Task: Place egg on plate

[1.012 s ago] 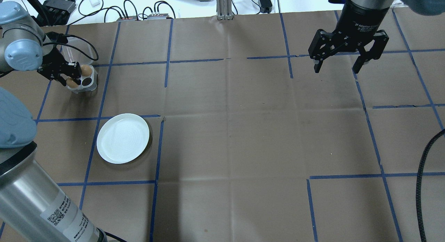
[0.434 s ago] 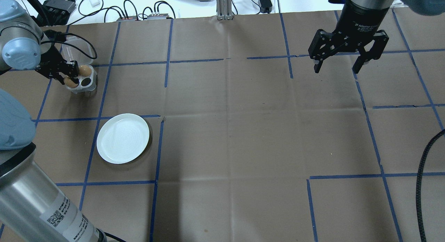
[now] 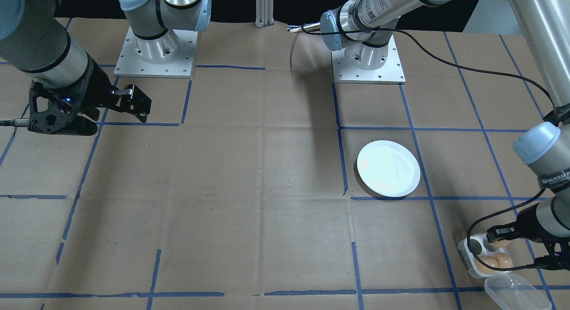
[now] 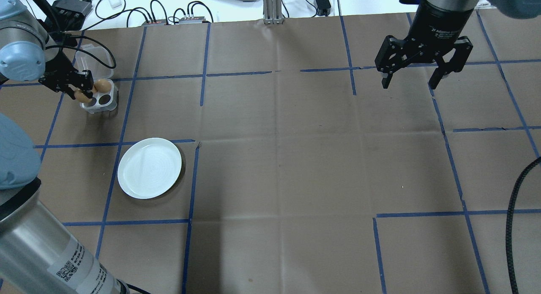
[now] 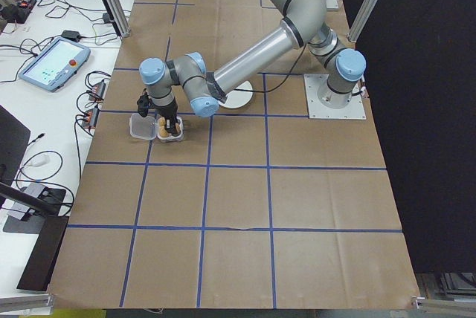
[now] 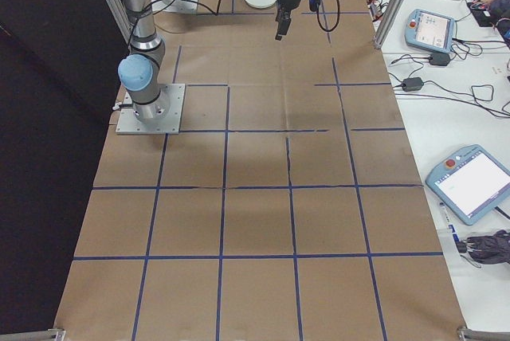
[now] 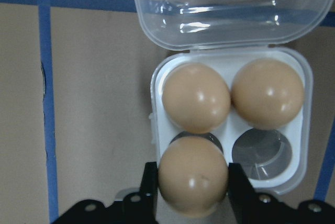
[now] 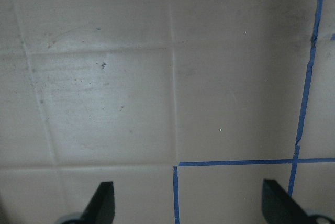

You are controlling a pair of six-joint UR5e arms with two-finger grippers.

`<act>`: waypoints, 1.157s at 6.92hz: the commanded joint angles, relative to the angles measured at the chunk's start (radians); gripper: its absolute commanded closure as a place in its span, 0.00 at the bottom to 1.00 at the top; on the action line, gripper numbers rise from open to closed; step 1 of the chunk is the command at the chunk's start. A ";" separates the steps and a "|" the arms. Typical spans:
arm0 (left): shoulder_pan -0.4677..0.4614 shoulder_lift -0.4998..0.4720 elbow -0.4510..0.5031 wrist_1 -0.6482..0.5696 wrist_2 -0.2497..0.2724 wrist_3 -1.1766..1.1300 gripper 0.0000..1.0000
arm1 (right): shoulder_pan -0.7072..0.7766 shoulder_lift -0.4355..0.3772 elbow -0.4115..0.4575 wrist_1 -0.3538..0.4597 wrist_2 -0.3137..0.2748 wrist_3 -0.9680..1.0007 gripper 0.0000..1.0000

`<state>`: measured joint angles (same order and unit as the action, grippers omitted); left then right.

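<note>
At upper left, the left gripper [image 4: 83, 92] clamps a brown egg [image 7: 193, 176] above the egg tray [image 7: 293, 130]; the right gripper [image 4: 411, 79] gapes empty.

Brown paper [image 4: 296, 167] covers the table, marked into squares by blue tape [image 4: 205, 53] — a white bench [image 6: 446, 78] alongside carries cables [image 4: 127, 9] and tablet-like controllers [image 6: 476, 183]; a black panel [image 5: 428, 110] stands behind.
</note>
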<state>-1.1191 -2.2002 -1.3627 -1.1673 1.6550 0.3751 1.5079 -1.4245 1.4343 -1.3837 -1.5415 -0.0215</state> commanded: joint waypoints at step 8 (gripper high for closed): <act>-0.146 0.367 -0.561 -0.055 -0.070 -0.125 0.74 | 0.000 -0.001 0.000 0.000 0.000 0.000 0.00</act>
<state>-1.2565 -1.8430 -1.8803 -1.2320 1.5908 0.2518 1.5079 -1.4244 1.4343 -1.3837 -1.5416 -0.0215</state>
